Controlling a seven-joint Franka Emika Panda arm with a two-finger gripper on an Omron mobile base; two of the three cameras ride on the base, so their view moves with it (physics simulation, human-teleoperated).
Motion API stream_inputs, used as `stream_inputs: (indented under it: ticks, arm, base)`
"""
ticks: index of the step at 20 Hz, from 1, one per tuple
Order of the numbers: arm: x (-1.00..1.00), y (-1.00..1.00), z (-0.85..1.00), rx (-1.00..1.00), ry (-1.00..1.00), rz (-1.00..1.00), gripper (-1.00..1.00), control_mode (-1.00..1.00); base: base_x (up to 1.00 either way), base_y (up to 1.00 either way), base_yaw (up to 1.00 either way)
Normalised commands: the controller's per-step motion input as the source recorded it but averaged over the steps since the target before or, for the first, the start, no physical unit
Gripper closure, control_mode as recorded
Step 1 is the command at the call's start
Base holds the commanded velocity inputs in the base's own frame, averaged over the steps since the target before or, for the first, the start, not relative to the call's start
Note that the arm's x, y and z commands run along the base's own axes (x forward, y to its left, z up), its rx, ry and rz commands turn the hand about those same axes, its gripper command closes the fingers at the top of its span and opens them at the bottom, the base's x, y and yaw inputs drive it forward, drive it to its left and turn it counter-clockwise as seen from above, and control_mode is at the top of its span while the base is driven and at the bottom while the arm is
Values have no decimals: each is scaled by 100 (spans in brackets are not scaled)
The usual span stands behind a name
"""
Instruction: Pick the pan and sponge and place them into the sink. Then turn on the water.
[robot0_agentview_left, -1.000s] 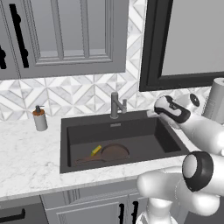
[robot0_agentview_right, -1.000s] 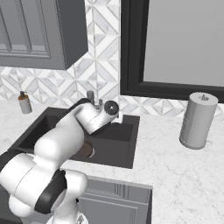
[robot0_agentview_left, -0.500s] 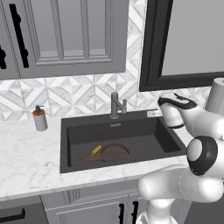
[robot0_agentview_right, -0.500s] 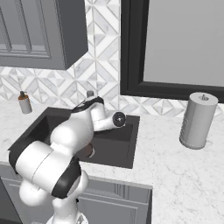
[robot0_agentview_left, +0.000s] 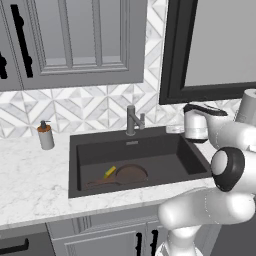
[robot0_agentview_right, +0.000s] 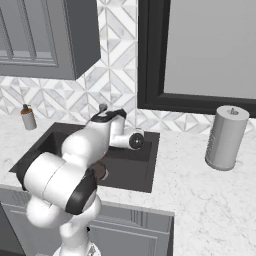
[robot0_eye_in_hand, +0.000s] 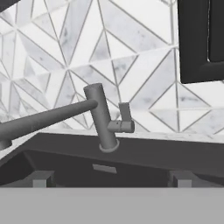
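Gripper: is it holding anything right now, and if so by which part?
Nothing is held. The gripper is open and empty, facing the faucet. The pan and sponge lie in the sink.

The left base view looks from behind the arm, on its left side, forward and down at the sink (robot0_agentview_left: 140, 150) and the tiled wall (robot0_agentview_left: 85, 107). The right base view looks from behind on the right side, also forward and down, so the same sink (robot0_agentview_right: 142, 172) is seen from the other side. Both views share the sink, the faucet (robot0_agentview_left: 132, 120) and the soap bottle (robot0_agentview_left: 45, 135). The hand view is much nearer and faces the faucet (robot0_eye_in_hand: 103, 118) and the wall.
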Motion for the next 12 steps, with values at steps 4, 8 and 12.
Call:
stream_inputs:
  ticks: [4, 8, 12]
  arm:
    - [41, 0, 20, 2, -1, 0, -100, -100]
    - [36, 0, 10, 3, 0, 0, -100, -100]
    - [27, 0, 0, 0, 0, 0, -100, -100]
  base:
    - [0, 0, 0]
    - [0, 0, 0]
    - [0, 0, 0]
